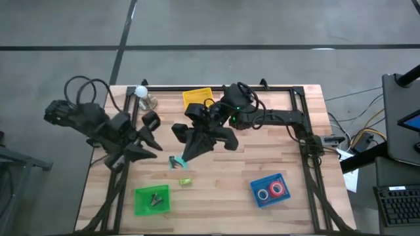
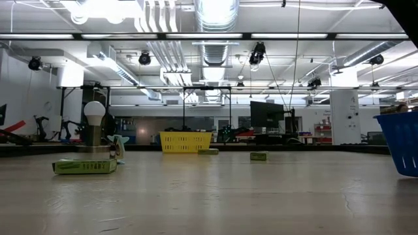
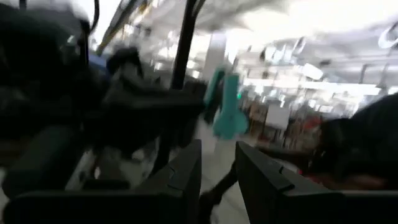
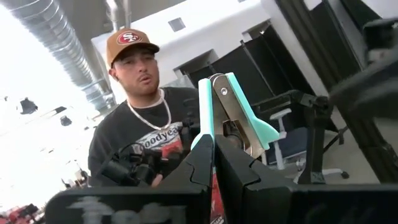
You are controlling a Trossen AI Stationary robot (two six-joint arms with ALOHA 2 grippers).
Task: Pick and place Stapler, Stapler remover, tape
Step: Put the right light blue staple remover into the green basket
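Observation:
My right gripper (image 1: pixel 186 155) is high over the table's middle, shut on a teal staple remover (image 4: pixel 236 118), whose teal tip (image 1: pixel 177 162) shows past the fingers. Just to its left, my left gripper (image 1: pixel 152 149) stands open (image 3: pixel 217 160) with nothing between its fingers; its wrist view faces the remover (image 3: pixel 227 106). One red and one whitish tape roll (image 1: pixel 270 192) lie in a blue tray (image 1: pixel 257 183) at the near right. A dark thing (image 1: pixel 156 198) lies in a green tray (image 1: pixel 142 203) at the near left. A small green-yellow object (image 1: pixel 186 180) lies on the table; I cannot tell whether either is the stapler. My right gripper pinches the remover's lower end (image 4: pixel 225 139) between its two fingers. Most of the remover, with its metal jaws and teal wings, sticks out beyond the fingertips. The fingers reach toward the table's near left. The remover is lifted clear of the table.
A yellow basket (image 1: pixel 197 98) stands at the far middle, under the right arm. A light bulb on a stand (image 1: pixel 142 93) is at the far left. A black frame (image 1: pixel 298 111) runs along the table's edges. A person shows beyond the table in the right wrist view.

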